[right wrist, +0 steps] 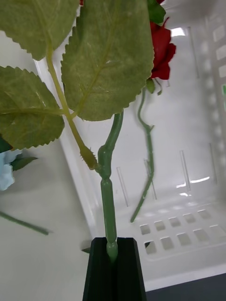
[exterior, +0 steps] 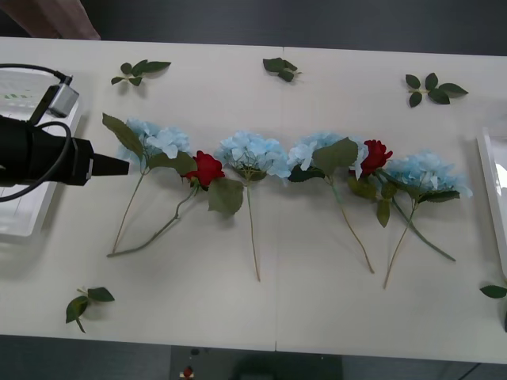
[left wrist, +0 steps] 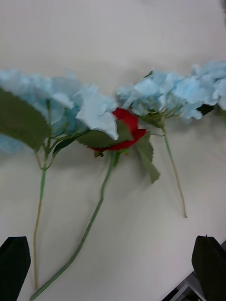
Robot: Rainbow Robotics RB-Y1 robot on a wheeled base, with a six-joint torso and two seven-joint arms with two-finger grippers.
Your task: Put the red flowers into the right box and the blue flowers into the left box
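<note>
My right gripper (right wrist: 112, 256) is shut on the green stem of a red flower (right wrist: 107, 197), whose broad leaves hide its head. It hangs over the right box (right wrist: 197, 225), where another red flower (right wrist: 162, 47) lies. My left gripper (left wrist: 112, 270) is open above the table, over the stems of a red flower (left wrist: 126, 128) and a blue flower (left wrist: 52, 106). In the front view the left gripper (exterior: 120, 166) sits beside the leftmost blue flower (exterior: 158, 140). Several blue flowers and two red flowers (exterior: 207, 168) (exterior: 375, 155) lie in a row. The left box (exterior: 24, 222) is under the left arm.
The right box's rim (exterior: 489, 190) shows at the table's right edge. Loose leaf sprigs lie along the back (exterior: 141, 71) (exterior: 281, 68) (exterior: 432, 87) and at the front corners (exterior: 85, 303) (exterior: 493, 291). The flower stems reach toward the front edge.
</note>
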